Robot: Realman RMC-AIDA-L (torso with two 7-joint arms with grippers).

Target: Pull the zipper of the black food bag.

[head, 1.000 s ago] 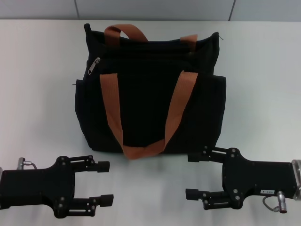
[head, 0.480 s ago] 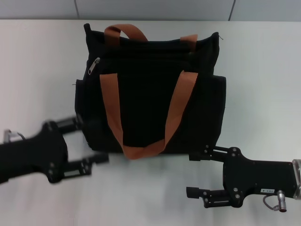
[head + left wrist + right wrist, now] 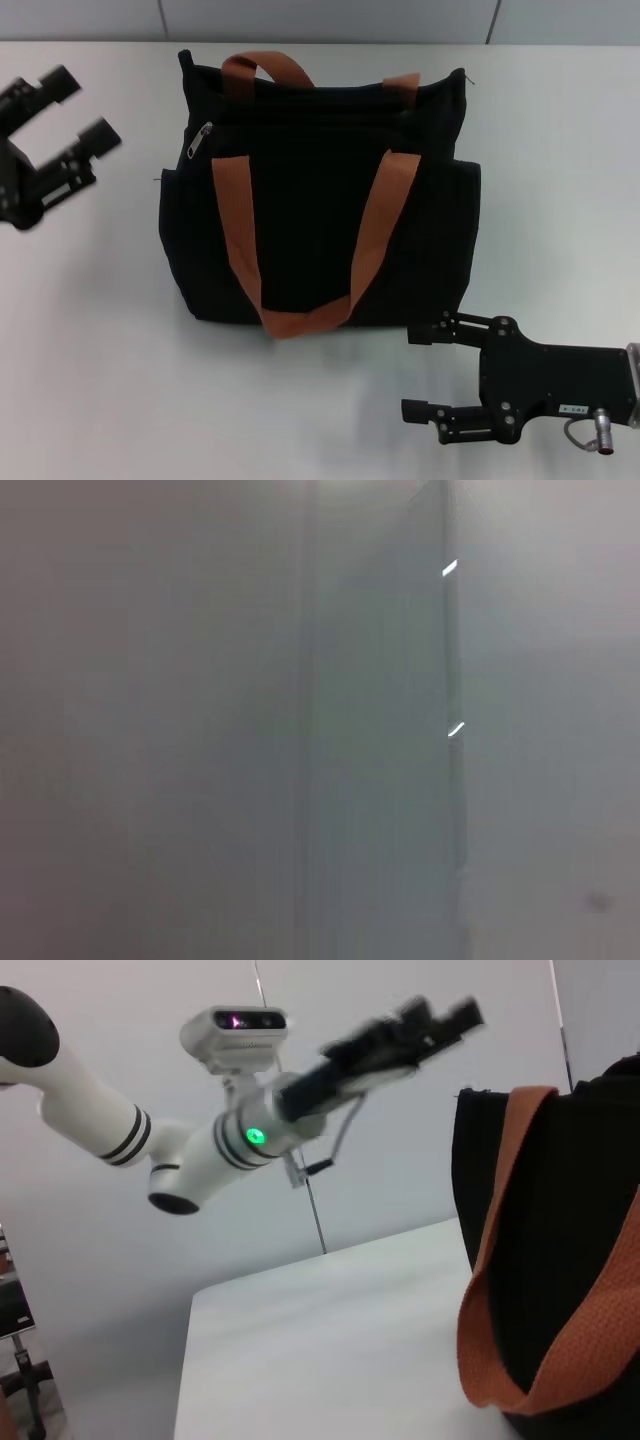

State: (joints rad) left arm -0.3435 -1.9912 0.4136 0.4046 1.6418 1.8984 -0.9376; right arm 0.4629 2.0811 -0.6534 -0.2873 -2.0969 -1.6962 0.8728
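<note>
The black food bag [image 3: 320,190] stands on the white table, with two orange-brown strap handles [image 3: 240,220]. It also shows in the right wrist view [image 3: 570,1230]. The silver zipper pull [image 3: 203,135] sits at the left end of the bag's upper edge. My left gripper [image 3: 78,108] is open and empty, raised at the far left, well left of the zipper; it also shows in the right wrist view [image 3: 430,1022]. My right gripper [image 3: 420,370] is open and empty, low on the table in front of the bag's right corner. The left wrist view shows only a grey wall.
The white table [image 3: 560,180] spreads around the bag. A grey panelled wall [image 3: 330,18] runs behind the table's far edge. The left arm's white links [image 3: 150,1140] reach across the right wrist view above the table.
My left arm has swung up from the table's front edge to the far left, level with the bag's top, still open. The right gripper has hardly moved. The bag is unchanged.
</note>
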